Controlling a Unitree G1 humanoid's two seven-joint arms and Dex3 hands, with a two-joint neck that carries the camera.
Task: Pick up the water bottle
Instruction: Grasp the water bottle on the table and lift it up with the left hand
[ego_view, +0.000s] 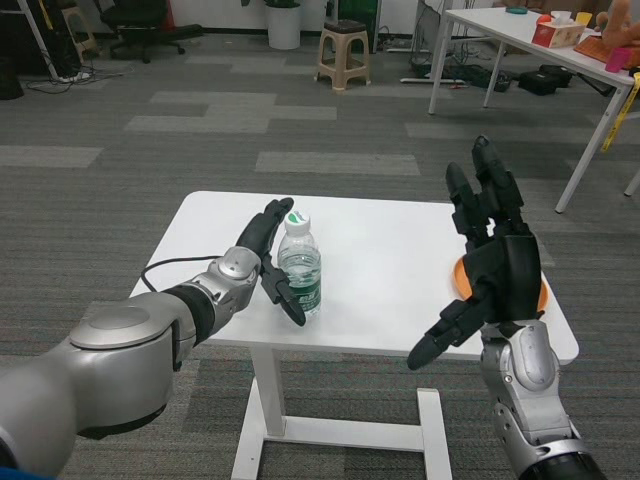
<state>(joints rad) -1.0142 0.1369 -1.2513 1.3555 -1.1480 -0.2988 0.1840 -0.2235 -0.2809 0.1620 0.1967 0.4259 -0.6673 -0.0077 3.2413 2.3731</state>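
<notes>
From the head view I have the water bottle (300, 266) standing upright on the white worktop (390, 280), left of centre and toward the near edge. Its long axis is vertical, white cap up, green label round the lower body. It is clear plastic and looks partly filled, so I judge it light to moderate in weight, thin-walled and likely to give under a hard squeeze, with a smooth surface that could slip.

My left hand (262, 262) is right beside the bottle on its left. Its fingers (290, 300) are spread and curve round the near side; one seems to touch or nearly touch the label, but they are not closed on the bottle, so I hold nothing yet. I would take hold at mid-body, about the top of the label, wrapping from the side; a high grip near the cap could tip it.

My right hand (495, 265) is raised over the right part of the worktop, well apart from the bottle, fingers apart and empty. Behind it I see part of an orange plate (458, 277).
</notes>
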